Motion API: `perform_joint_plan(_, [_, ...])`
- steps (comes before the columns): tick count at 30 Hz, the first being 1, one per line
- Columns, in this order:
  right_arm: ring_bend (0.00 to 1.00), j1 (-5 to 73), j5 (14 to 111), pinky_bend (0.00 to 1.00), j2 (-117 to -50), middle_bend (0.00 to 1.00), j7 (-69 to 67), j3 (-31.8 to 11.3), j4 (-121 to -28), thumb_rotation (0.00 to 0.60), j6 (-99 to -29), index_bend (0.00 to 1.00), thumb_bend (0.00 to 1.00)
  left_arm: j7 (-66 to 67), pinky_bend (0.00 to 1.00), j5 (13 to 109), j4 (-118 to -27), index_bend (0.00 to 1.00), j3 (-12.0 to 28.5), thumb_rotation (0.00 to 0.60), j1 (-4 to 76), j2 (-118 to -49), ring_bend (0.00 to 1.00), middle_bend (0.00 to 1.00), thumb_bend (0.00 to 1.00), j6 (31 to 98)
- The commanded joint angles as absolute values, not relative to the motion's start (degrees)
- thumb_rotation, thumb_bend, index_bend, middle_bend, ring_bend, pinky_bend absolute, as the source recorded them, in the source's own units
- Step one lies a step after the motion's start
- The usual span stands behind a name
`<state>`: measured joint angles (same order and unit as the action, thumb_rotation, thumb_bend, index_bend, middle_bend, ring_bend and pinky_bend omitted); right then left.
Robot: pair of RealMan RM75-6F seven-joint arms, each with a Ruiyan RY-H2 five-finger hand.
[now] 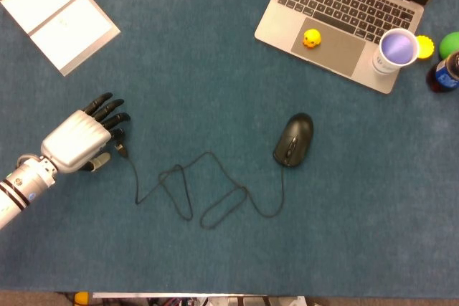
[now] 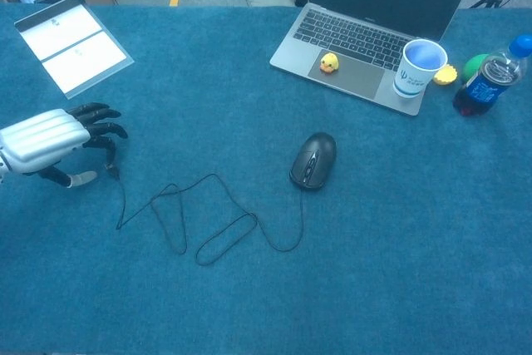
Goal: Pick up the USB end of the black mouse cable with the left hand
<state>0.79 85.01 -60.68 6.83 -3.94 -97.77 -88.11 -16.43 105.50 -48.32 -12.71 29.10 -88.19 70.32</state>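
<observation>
**Q:** What did the head view show?

**A:** From above, I saw my left hand point(image 1: 77, 140) low at the left of the blue table point(image 1: 215, 69). Its dark fingers point(image 1: 107, 114) were curled down just short of the USB plug point(image 1: 120, 150), and I couldn't tell whether they gripped it. From the plug the cable point(image 1: 188, 191) trailed in loose loops to the black mouse point(image 1: 293, 139), well to the right. A laptop point(image 1: 344, 12) sat at upper right with a yellow duck point(image 1: 310, 38) on its palm rest and a cup point(image 1: 396, 49) at its corner.

**Q:** And the chest view?

**A:** The left hand point(image 2: 50, 143) hovered at the left edge, fingers point(image 2: 100, 122) bent close together, thumb below. The plug point(image 2: 111, 172) sat just off the fingertips; contact was unclear. The cable point(image 2: 191, 222) lay flat on the table point(image 2: 374, 230), running to the mouse point(image 2: 313, 160). A bottle point(image 2: 486, 81) stood right of the cup point(image 2: 416, 67). A white tray point(image 2: 71, 47) lay beyond the hand. My right hand appeared in neither view.
</observation>
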Motion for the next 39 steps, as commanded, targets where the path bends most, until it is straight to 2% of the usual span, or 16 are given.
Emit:
perform_joint_plan(1, [0.36, 0.7, 85.0, 0.42, -60.6, 0.45, 6.8, -3.9, -97.8, 0.6, -88.3, 0.61, 0.37, -16.7, 0.0, 105.4, -48.1, 0.43, -12.9, 0.6, 29.0, -88.5, 0.05, 0.21, 0.34, 70.5])
perform_joint_plan(21, [0.35, -0.1, 84.8, 0.42, -60.1, 0.45, 5.8, -3.8, -97.2, 0.6, -89.0, 0.61, 0.37, -17.3, 0.0, 104.3, -48.0, 0.42, -12.7, 0.6, 29.2, -91.1, 0.05, 0.21, 0.34, 70.5])
perform_joint_plan(39, [0.35, -0.2, 84.4, 0.42, -60.1, 0.45, 5.9, -3.9, -97.0, 0.6, -88.7, 0.61, 0.37, -18.7, 0.0, 103.4, -46.0, 0.52, -12.4, 0.6, 29.5, -93.0, 0.1, 0.26, 0.34, 70.5])
